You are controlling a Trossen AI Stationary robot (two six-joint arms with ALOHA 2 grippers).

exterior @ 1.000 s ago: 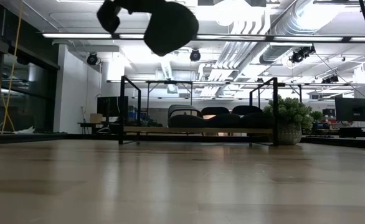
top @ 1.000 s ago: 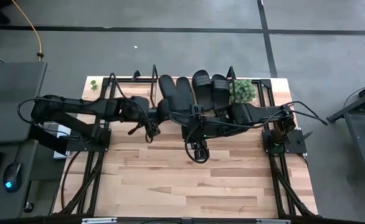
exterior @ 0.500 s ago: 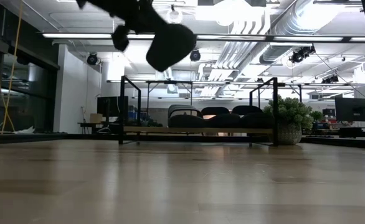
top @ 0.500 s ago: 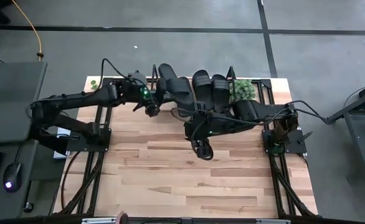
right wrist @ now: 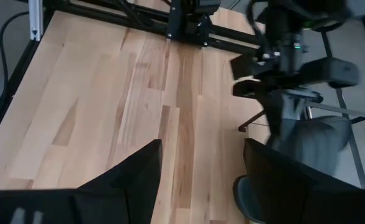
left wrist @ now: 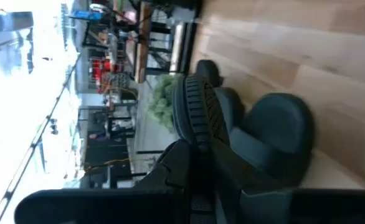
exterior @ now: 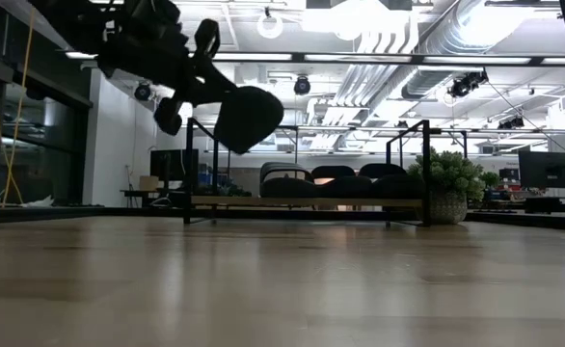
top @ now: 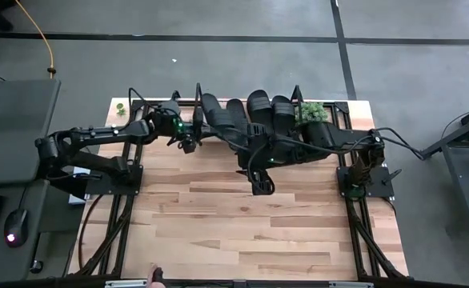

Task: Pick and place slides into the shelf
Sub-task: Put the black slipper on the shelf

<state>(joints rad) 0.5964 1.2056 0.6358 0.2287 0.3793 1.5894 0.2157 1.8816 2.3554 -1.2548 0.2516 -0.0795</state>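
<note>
- The left pincer reaches toward the shelf, clamped on a slide held above its left end.
- The right pincer hangs over the surface, fingers apart.
- Three more slides sit on the shelf beside a potted plant.

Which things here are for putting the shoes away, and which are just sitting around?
For the job:
- slide in the air
- left tool, gripping that slide
- three slides already on the shelf
- shelf
- right tool, open and waiting over the table

Just sitting around:
- potted plant beside the shelf
- small green thing
</note>
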